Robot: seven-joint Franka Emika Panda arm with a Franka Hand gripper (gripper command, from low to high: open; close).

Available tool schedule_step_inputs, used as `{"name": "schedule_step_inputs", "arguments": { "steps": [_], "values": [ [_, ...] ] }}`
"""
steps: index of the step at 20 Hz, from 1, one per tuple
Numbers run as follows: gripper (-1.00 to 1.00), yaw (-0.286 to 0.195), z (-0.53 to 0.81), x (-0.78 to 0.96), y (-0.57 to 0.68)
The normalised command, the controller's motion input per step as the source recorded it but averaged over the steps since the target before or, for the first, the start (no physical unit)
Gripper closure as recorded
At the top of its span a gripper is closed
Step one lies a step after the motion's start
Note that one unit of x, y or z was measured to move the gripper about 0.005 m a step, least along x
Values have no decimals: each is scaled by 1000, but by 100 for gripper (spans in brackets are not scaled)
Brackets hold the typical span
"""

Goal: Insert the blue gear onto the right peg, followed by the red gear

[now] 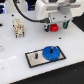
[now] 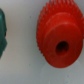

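Note:
The blue gear (image 1: pixel 50 52) lies flat on the grey black-framed plate (image 1: pixel 34 61), at the plate's right-hand end. It covers the spot of the right peg, so the peg itself is hidden. The plate's left-hand pin (image 1: pixel 36 54) stands free. The red gear (image 1: pixel 53 27) rests on the white table behind the plate, and my gripper (image 1: pixel 53 22) hangs just above it. The wrist view looks straight down on the red gear (image 2: pixel 59 40) and its raised hub with a dark centre hole. A green finger shows in that view, and the jaws are too blurred in the exterior view to read.
A beige block-like fixture (image 1: pixel 18 27) stands on the table at the exterior view's left. My green gripper finger sits close beside the red gear, and the wrist view shows this green finger (image 2: pixel 2 32) at its edge. A black cable arcs from the arm.

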Motion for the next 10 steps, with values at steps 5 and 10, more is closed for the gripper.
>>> {"name": "schedule_step_inputs", "arguments": {
  "steps": [5, 10],
  "values": [
    [100, 0, -92, -254, -55],
    [100, 0, -37, -241, -18]
  ]
}}
